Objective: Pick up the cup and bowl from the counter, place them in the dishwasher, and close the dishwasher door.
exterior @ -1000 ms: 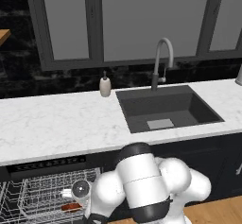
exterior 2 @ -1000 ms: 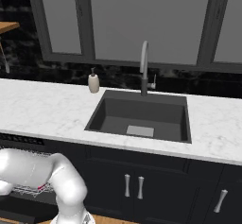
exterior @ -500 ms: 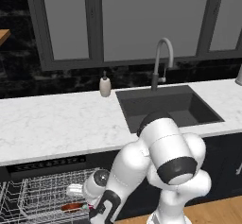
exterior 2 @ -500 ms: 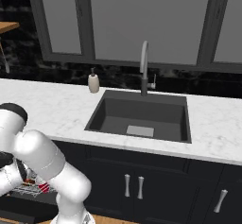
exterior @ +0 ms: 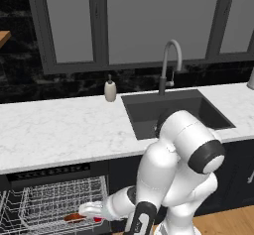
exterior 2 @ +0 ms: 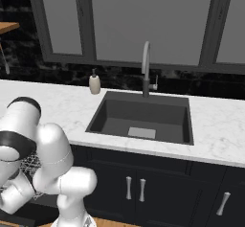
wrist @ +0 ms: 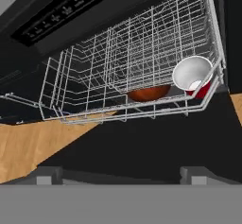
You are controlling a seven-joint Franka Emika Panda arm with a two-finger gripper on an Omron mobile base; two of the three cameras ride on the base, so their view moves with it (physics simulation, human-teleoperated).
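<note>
2 dishes are sitting inside the white wire rack (wrist: pixel 132 62) of the dishwasher (exterior: pixel 52 172): the cup (wrist: pixel 193 75) is standing upright in a front corner of the rack, showing its white inside to the hand camera, and the bowl (wrist: pixel 149 93) is resting just beside it on the rack floor, reddish-brown and partly screened by the wires. In the left base view the bowl (exterior: pixel 74 217) is showing as a reddish sliver at the front of the rack, close to the end of the arm. The gripper (wrist: pixel 118 173) is hanging in front of the rack with its 2 dark fingertips (wrist: pixel 47 175) spread wide and holding nothing, well apart from both dishes. The dishwasher door (wrist: pixel 142 147) is lying open as a dark flat panel below the rack, and the black control strip (wrist: pixel 71 5) is running along the top of the opening. The counter (exterior: pixel 59 130) is stretching above the dishwasher, carrying a beige soap bottle (exterior: pixel 110 90) near the back wall beside the dark sink (exterior 2: pixel 143 118) and its curved faucet (exterior 2: pixel 146 68). The white arm (exterior: pixel 173 169) is bending down from the base toward the rack, and wooden flooring (wrist: pixel 28 147) is showing beside the open door.
</note>
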